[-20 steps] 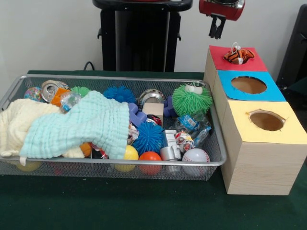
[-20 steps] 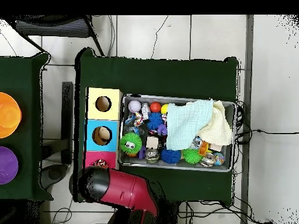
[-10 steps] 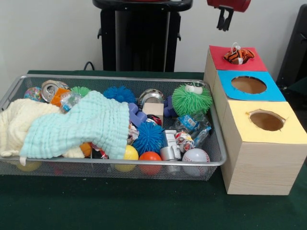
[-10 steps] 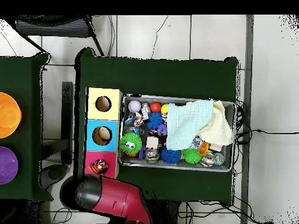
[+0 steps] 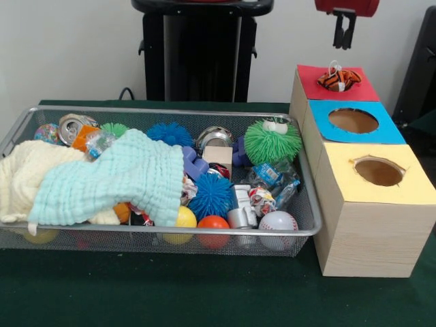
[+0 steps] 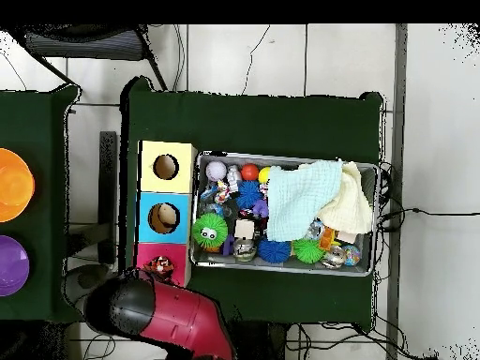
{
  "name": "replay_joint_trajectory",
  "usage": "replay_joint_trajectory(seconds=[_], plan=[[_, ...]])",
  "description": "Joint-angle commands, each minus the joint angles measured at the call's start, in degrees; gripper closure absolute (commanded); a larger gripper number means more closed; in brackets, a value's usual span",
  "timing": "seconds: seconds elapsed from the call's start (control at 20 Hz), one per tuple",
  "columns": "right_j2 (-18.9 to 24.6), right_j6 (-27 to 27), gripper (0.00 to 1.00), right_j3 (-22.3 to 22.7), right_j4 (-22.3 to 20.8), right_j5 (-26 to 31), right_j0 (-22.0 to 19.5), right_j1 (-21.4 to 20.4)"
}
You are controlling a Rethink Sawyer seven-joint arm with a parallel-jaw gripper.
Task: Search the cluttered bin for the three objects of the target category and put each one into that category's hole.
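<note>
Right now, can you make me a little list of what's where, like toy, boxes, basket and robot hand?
tiger toy: sitting in the red hole, sticking out
blue hole: nothing visible inside
yellow hole: nothing visible inside
basket: full of balls, cans and bottles
cloths: green over yellow, covering the basket's left part
gripper: above the red box, holding nothing

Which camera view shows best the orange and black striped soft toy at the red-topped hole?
The front view: the striped soft toy sits in the red-topped hole, stripes plain. The overhead view shows it as a smaller striped lump beside the arm.
</note>
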Motion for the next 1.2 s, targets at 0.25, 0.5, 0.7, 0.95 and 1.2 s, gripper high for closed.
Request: replay_joint_trajectory(seconds=[0.25, 0.5, 0.7, 0.95, 1.2], plan=[[13.5, 10.1, 1.0, 10.1, 3.6, -17.1, -5.7, 5.0], [8.3, 11.3, 1.0, 8.1, 0.6, -14.9, -2.4, 6.8], [5.7, 11.8, 1.0, 7.5, 0.2, -10.5, -0.6, 7.0], [4.3, 13.3, 1.0, 8.4, 0.6, -6.9, 1.4, 5.2], [4.7, 13.7, 1.0, 7.4, 1.9, -8.3, 2.0, 6.2]])
